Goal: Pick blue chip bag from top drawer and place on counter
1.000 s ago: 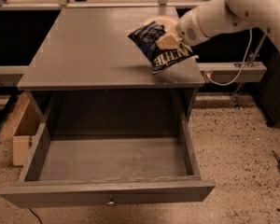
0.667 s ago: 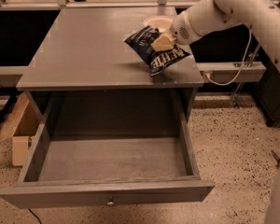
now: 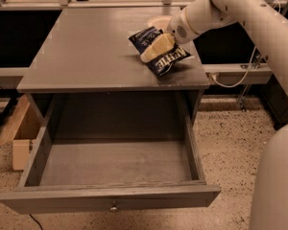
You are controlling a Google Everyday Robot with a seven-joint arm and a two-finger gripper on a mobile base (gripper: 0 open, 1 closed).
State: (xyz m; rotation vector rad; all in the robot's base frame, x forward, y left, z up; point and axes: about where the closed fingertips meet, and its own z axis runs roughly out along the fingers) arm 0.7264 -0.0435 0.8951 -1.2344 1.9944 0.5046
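Note:
The blue chip bag point(image 3: 162, 54) lies on the right part of the grey counter point(image 3: 96, 47), its white "Kettle" lettering facing up. My gripper point(image 3: 156, 48) reaches in from the upper right on the white arm, and its cream fingers point(image 3: 159, 45) are open over the middle of the bag. The bag's lower end rests on the counter near the right front edge. The top drawer point(image 3: 110, 162) is pulled fully open below, with its round metal knob point(image 3: 114, 207) at front centre. Nothing shows inside the drawer.
A small cream bowl point(image 3: 159, 21) sits on the counter just behind the bag, partly hidden by my arm. A cardboard box point(image 3: 20, 133) stands on the speckled floor left of the cabinet. A white rail with a cable point(image 3: 235, 71) runs along the right.
My gripper has opened wide over the bag on the counter top. The drawer has not moved.

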